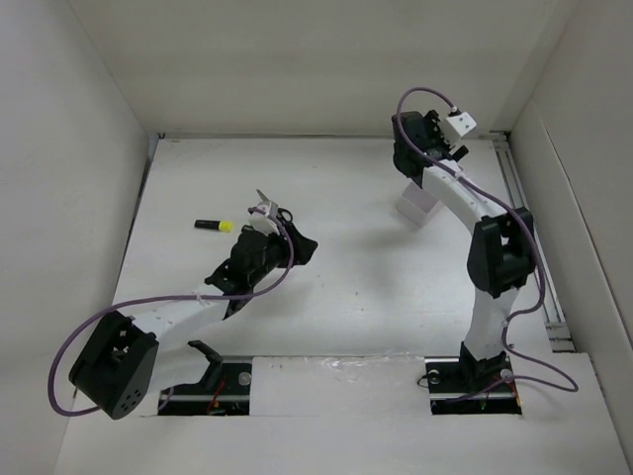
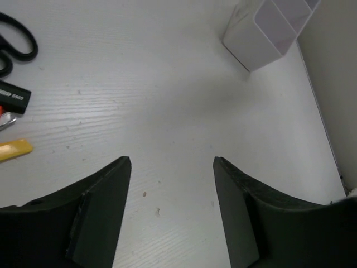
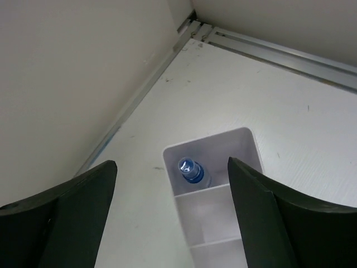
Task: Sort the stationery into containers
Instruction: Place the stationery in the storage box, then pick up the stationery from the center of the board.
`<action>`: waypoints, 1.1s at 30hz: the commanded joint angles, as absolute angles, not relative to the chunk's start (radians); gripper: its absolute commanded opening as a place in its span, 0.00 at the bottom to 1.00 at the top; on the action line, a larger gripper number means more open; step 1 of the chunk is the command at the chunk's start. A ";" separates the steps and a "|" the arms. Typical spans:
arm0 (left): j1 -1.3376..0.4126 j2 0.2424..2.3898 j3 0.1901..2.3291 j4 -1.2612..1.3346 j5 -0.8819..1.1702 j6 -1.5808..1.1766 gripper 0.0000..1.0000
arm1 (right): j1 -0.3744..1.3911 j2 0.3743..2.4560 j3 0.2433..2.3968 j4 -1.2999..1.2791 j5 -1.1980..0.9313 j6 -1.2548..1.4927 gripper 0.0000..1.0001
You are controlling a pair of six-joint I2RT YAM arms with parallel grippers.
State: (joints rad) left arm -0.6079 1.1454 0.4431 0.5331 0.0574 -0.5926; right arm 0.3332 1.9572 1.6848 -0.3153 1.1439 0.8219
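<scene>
One light-blue pen stands in the end compartment of one white translucent plastic bin; left hand and right hand gape, empty.

1. Robotics lab test cell: plain white panels box in a white tabletop on the left, far and right sides of the overhead view.
2. A black-and-white left arm and right arm are bolted at the frame's bottom edge, with purple cables looping off each.
3. An aluminium rail lines the table's right edge.
</scene>
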 commanded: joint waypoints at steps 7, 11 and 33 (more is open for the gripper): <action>-0.609 1.186 0.577 0.338 -0.265 -0.660 0.42 | 0.426 1.469 1.225 -0.187 0.729 1.020 0.21; -0.588 1.239 0.644 0.238 -0.357 -0.684 0.40 | 0.474 1.393 1.106 -0.178 0.556 1.055 0.00; -0.186 1.540 0.936 -0.094 -0.383 -1.138 0.44 | 0.614 1.434 0.997 -0.054 0.312 1.051 0.03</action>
